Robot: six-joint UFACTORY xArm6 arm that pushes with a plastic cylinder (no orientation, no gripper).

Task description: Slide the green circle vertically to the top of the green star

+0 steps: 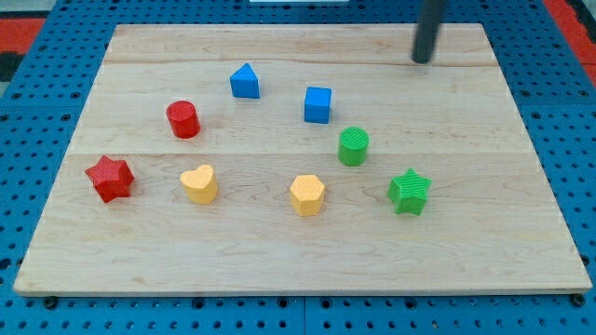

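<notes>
Wooden board (279, 251) on blue pegboard (37, 102). Left to right: red star (110, 179), red cylinder (183, 119), yellow heart (199, 183), green circle (353, 146) up-left of green star (409, 191), apart. My tip (424, 60), jawless rod, near the view's top, well clear.

One raised camera looks obliquely down across the whole wooden board (279, 251).

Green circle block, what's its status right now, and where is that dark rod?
My tip at the view's top, clear of all blocks. Green circle up-left of green star, not yet above it. Blue cube nearby, off the path.
</notes>
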